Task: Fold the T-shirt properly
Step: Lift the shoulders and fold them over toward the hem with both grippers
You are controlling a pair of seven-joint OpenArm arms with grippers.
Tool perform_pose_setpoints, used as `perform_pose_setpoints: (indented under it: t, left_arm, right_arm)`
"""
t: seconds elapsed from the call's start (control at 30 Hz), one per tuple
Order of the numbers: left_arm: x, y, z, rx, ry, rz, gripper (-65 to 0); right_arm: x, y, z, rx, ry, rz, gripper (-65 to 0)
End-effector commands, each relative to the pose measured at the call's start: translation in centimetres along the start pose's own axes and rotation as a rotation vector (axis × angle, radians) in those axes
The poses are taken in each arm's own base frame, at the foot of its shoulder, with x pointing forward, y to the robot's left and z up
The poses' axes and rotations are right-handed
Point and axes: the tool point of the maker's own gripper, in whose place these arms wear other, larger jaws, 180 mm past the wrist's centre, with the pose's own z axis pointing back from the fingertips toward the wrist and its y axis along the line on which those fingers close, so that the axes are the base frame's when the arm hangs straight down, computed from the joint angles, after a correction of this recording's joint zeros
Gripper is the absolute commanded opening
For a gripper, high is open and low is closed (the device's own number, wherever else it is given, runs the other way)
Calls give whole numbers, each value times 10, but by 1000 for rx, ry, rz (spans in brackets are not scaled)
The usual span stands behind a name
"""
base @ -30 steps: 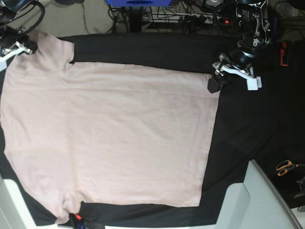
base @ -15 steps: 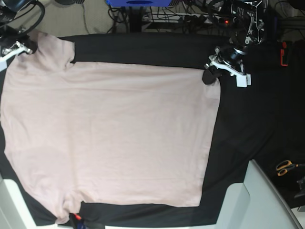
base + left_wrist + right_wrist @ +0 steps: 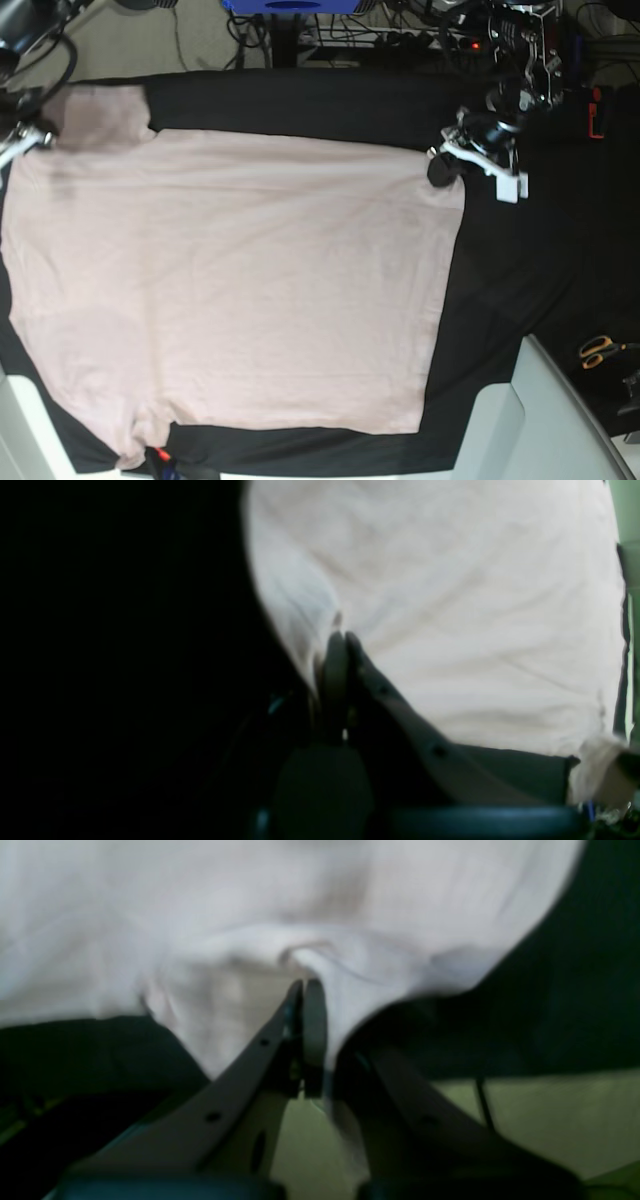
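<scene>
The pale pink T-shirt (image 3: 230, 280) lies spread flat on the black table cloth (image 3: 300, 100). In the base view my left gripper (image 3: 437, 170) sits at the shirt's upper right corner, shut on the hem. The left wrist view shows its fingertips (image 3: 336, 655) pressed together on the T-shirt's (image 3: 450, 605) edge. At the upper left, my right gripper (image 3: 42, 128) holds the sleeve (image 3: 100, 115). In the right wrist view, that gripper (image 3: 305, 990) is shut on a raised fold of the T-shirt (image 3: 200, 915).
Orange-handled scissors (image 3: 598, 350) lie on the cloth at the right. A white surface edge (image 3: 545, 420) runs along the lower right. Cables and electronics (image 3: 400, 40) crowd the far side, with a red item (image 3: 596, 112) near the left arm.
My left gripper moved in onto the shirt's upper right corner and shut on the hem. The right gripper shifted a little with the sleeve, which now looks raised and shadowed.
</scene>
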Motion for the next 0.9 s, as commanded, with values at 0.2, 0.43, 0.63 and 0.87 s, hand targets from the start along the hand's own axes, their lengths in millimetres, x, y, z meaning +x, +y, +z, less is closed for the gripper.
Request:
perform_pose_setpoints:
  t: [0.2,0.43,0.63,0.87]
  left_arm:
    - [46,-22,-20,-57,-8,-41,-650]
    - [61,-30,-46,-53,17,-20,-650]
    - [66,-41,-66,-77,44,-19,-650]
    - [86,-45,-79,-85,29,-6,-650]
  right_arm:
    - [57,6,7,26,-85,38,-638]
    - [98,22,-14,102,-106,81,-638]
    - [122,27,-25,146,-132,75,-638]
    - [152,36,-31,170,-186,100,-638]
